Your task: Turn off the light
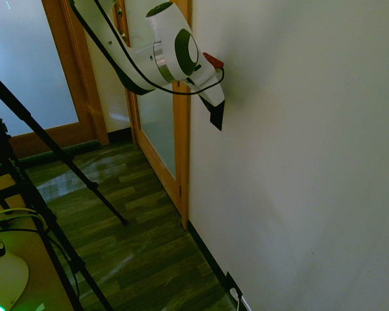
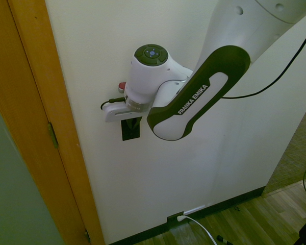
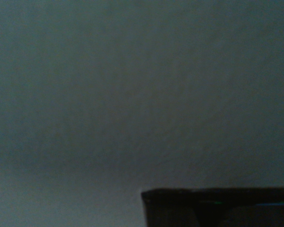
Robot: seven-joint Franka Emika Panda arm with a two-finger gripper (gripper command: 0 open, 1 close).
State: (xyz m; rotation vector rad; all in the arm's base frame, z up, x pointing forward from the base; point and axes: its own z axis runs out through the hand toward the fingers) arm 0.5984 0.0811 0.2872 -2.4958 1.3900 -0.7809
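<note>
1. The switch (image 2: 130,130) is a small, flat, dark rectangular plate set flush on the wall (image 2: 158,194). It stands upright, its long axis running up and down, its face pointing out into the room. It sits a little way out from the wooden door frame (image 2: 51,132), roughly mid-height in the second exterior view.

2. The white arm (image 2: 214,66), smooth glossy plastic with dark rounded bands and "FRANKA EMIKA" lettering, reaches across in front of the wall. Its gripper (image 1: 216,118) is pressed right up at the switch, overlapping the plate's upper part. From the first exterior view the dark switch plate shows against the wall, below the gripper. The fingers are closed together, but I cannot tell whether they have hold of anything.

3. The wall is matte, off-white and lightly textured. The wrist view shows only that dim, grainy paint and a dark straight-edged block (image 3: 217,208) at the bottom edge, too blurred to name.

4. The door frame is warm orange-brown wood around frosted glass panels (image 1: 26,65). A dark baseboard (image 1: 207,253) runs along the wall's foot.

5. The floor (image 1: 136,233) is dark wood-look planking with a slight sheen. Low on the wall sits a dark outlet plate (image 2: 174,218) with a white plug (image 2: 180,218) and cord.
</note>
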